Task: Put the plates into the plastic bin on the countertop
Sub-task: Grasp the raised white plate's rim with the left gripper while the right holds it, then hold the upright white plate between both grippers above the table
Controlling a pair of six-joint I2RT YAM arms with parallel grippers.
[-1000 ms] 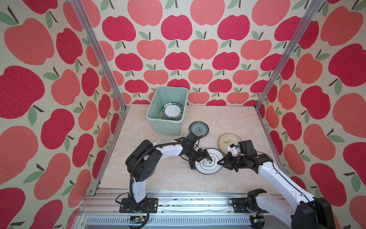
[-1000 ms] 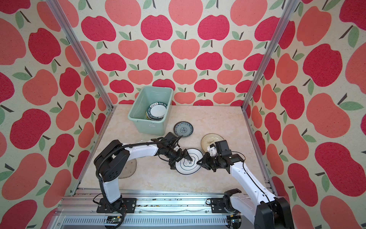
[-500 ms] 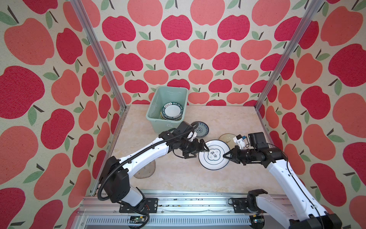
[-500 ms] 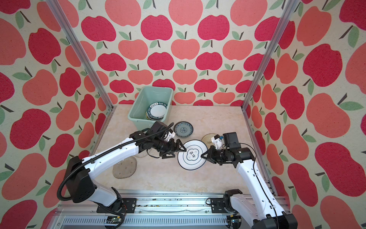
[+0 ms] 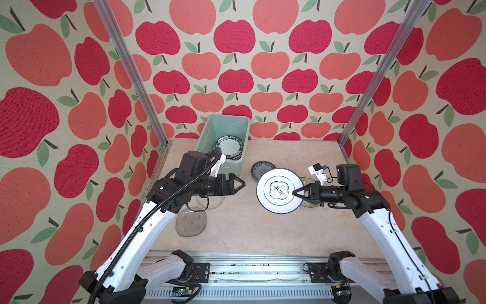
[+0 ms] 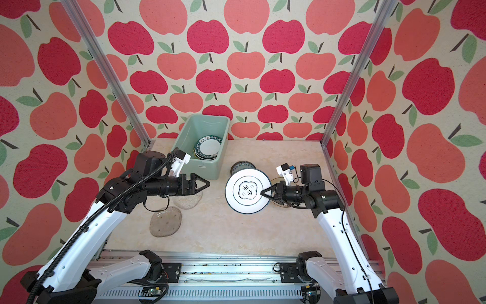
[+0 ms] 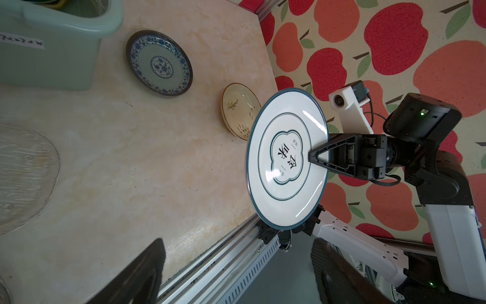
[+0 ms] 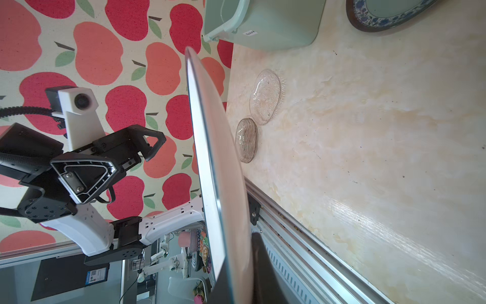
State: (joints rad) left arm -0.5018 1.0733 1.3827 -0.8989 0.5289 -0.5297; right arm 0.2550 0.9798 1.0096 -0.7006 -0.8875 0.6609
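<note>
A white plate with a blue rim (image 5: 276, 190) (image 6: 246, 190) hangs tilted above the countertop (image 5: 263, 231). My right gripper (image 5: 295, 192) (image 6: 263, 193) (image 8: 242, 284) is shut on its right edge. My left gripper (image 5: 243, 183) (image 6: 207, 184) (image 7: 236, 276) stands open and empty, a gap left of the plate (image 7: 286, 163). The mint plastic bin (image 5: 203, 136) (image 6: 184, 136) at the back holds stacked plates (image 5: 228, 146). A small blue-patterned plate (image 5: 261, 168) (image 7: 159, 63) lies beside the bin.
A cream plate (image 7: 238, 113) lies under the right gripper, mostly hidden in both top views. Two clear glass plates (image 5: 190, 223) (image 5: 210, 204) lie at the left, one partly under the left arm. Apple-patterned walls close three sides; a metal rail (image 5: 236, 265) runs along the front.
The right gripper has lifted the white plate off the countertop and tipped it up. The left gripper has left the plate's left edge and drawn back to the left.
</note>
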